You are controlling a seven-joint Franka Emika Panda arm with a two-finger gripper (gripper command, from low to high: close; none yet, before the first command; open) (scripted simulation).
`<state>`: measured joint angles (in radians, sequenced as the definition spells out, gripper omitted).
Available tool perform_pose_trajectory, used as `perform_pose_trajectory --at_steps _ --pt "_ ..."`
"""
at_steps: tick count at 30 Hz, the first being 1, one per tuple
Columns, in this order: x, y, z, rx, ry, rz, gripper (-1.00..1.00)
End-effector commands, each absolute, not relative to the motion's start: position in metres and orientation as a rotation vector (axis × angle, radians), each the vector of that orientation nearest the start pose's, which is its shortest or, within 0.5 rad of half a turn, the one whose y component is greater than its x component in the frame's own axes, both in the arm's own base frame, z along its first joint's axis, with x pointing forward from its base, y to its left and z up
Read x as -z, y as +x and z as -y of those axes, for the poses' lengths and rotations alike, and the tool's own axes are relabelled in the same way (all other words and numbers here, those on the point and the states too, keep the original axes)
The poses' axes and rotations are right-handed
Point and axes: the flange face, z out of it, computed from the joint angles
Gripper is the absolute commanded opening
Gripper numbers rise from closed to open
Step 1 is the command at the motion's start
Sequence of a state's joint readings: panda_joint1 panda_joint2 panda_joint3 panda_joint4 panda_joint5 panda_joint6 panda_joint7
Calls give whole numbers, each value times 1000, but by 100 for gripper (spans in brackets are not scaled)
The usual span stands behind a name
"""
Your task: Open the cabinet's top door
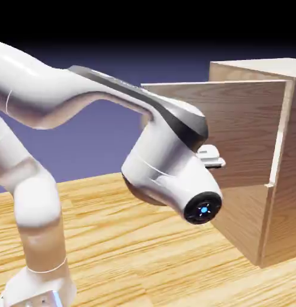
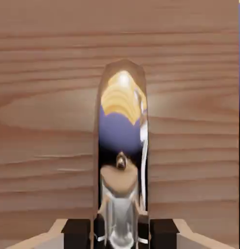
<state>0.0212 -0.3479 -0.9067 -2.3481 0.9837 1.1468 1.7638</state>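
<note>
Hand view: fingers (image 2: 77, 233) closed on shiny handle (image 2: 121, 146). Exterior view: that grip hidden, top door (image 1: 234, 132) swung out. Wood-grain tabletop (image 1: 114, 240), blue-violet backdrop (image 1: 108, 144).

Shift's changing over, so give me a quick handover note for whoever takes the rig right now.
Gripper: shut on the top door's handle.
Top door: swung out from the cabinet, hinged on the exterior view's right; lower panel closed.
Done: handle gripped, door partly open.
Left: probably swing it wider if needed, then let go.
</note>
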Motion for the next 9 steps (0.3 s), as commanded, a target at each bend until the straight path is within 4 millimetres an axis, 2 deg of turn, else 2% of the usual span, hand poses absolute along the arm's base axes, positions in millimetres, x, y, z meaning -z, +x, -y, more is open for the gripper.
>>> perform_pose_trajectory --at_steps 1,9 --pt "-470 304 237 -1646 -560 -1767 -100" --pt "-470 317 275 -1725 -677 -1763 -100"
